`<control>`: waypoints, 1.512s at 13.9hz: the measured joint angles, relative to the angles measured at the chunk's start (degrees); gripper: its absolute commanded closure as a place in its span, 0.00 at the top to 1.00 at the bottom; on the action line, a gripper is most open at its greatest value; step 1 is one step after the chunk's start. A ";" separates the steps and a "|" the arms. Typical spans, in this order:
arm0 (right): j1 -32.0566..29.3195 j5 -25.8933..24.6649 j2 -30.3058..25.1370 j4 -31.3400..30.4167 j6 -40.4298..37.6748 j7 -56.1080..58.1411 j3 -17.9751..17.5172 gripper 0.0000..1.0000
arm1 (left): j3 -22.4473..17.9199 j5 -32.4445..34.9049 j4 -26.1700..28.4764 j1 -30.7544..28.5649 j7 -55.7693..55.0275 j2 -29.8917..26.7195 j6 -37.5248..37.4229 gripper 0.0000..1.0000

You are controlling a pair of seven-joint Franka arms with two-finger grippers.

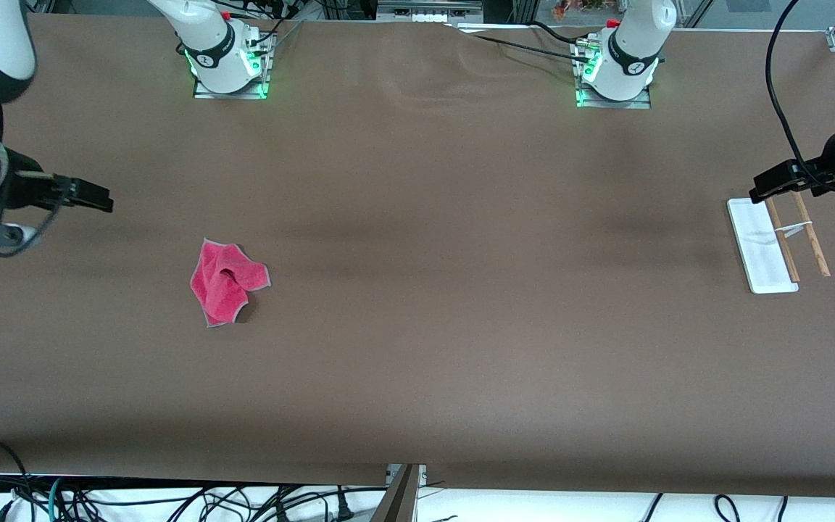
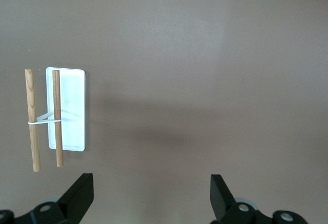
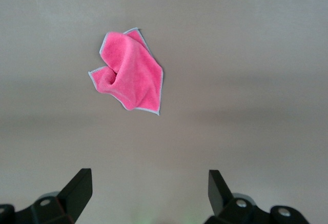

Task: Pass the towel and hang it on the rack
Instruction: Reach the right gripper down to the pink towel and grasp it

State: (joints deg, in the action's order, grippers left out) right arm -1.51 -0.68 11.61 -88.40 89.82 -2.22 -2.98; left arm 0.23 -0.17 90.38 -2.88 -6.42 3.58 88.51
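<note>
Here, crumpled terry towel (image 1: 227, 283), white-based wooden-rod rack (image 1: 776, 243), left pincer (image 2: 151, 196) and right pincer (image 3: 149, 192) both spread.

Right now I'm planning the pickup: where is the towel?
The towel lies crumpled on the table toward the right arm's end, untouched. The right gripper hangs open above the table close by; the rack stands at the left arm's end.

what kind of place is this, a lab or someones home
Most likely a robotics lab: two arms are bolted to a brown-covered table, cables trail off its edges, and only test props lie on it, a pink towel and a small rack.
</note>
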 measured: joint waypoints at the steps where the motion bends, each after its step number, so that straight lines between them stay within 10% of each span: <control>1: 0.60 0.00 1.47 0.00 1.45 0.00 -0.04 1.00 | 0.00 0.00 0.00 0.00 0.00 0.07 0.00 1.00; 21: 5.16 0.01 27.31 0.02 23.85 -0.26 0.02 0.97 | -0.12 0.00 -2.46 -0.06 0.00 1.67 0.03 1.00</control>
State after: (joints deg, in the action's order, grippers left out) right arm 3.65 -0.67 38.91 -88.39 113.67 -2.48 -2.97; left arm 0.10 -0.17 87.92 -2.94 -6.42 5.25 88.55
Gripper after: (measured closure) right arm 0.000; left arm 0.000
